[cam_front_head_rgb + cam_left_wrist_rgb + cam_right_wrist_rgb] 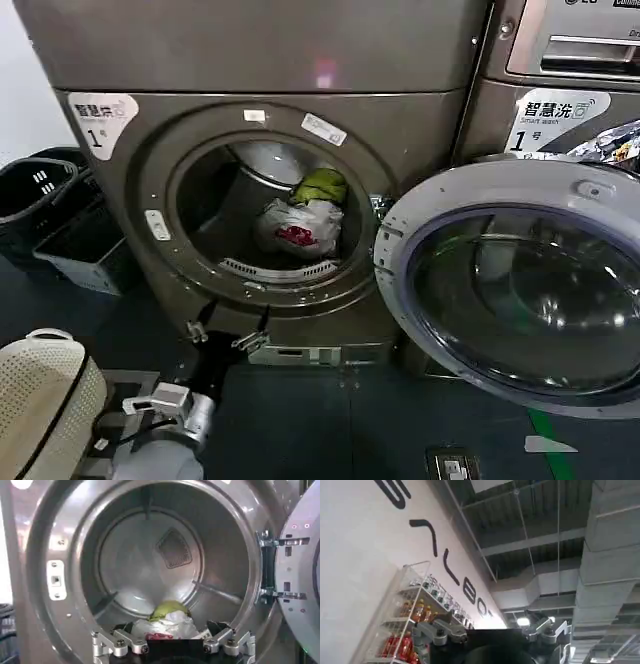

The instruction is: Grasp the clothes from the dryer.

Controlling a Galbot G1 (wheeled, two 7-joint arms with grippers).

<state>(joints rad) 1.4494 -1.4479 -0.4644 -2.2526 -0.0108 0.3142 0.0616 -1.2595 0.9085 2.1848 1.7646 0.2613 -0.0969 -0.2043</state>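
The white garment with a red print (pixel 297 226) and the yellow-green garment (pixel 319 185) touching it lie inside the dryer (pixel 130 230) drum, ungrasped. The door (pixel 520 290) stands open. The left gripper (pixel 228 328) waits below the porthole, fingers apart. The right gripper (pixel 492 632) points at the ceiling, fingers apart. Reach and grasp remain.

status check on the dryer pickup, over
Left gripper open, low in front of the dryer opening, holding nothing. Right gripper parked, aimed at the ceiling. Clothes in drum. Door swung open, path clear.
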